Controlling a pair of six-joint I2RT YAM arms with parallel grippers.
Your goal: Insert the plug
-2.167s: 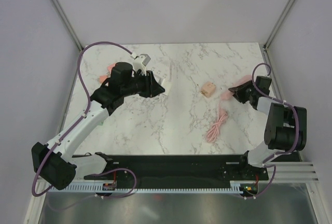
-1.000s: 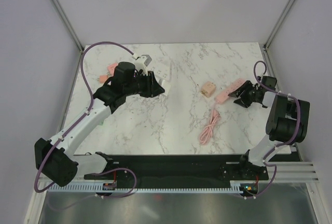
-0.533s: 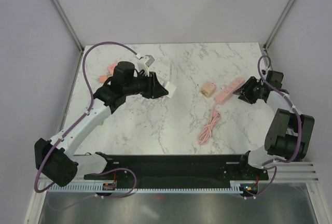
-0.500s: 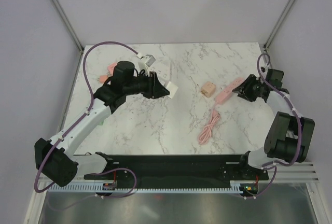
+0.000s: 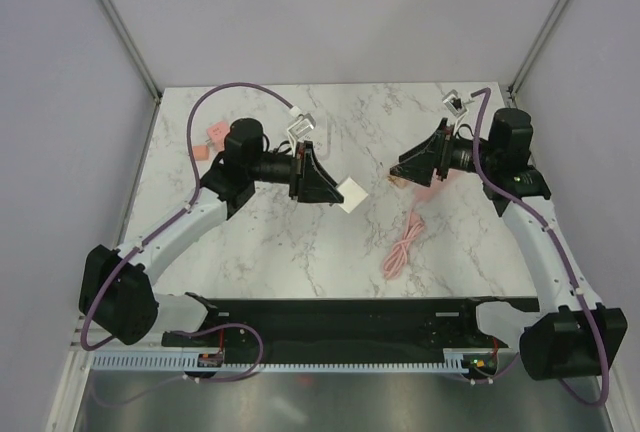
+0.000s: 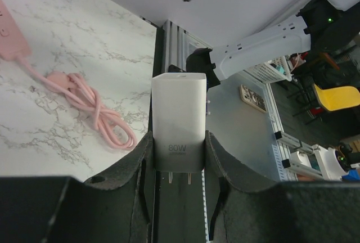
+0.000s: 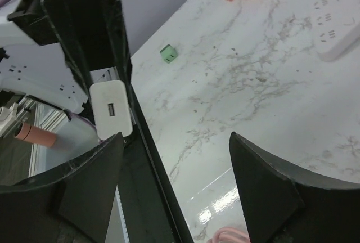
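While the left hand (image 6: 179,161) is clamped on the white charger (image 6: 179,120), which hangs in the air over the middle of the table (image 5: 300,242), the right hand (image 7: 177,187) stands spread wide and empty near the pink power strip (image 6: 11,29). The charger looks like a small, rigid, light block with smooth plastic sides, so it could slip or twist under a push. Its prongs point back between the fingers (image 6: 142,158) - the far end is free, and its flat faces seem the best hold.
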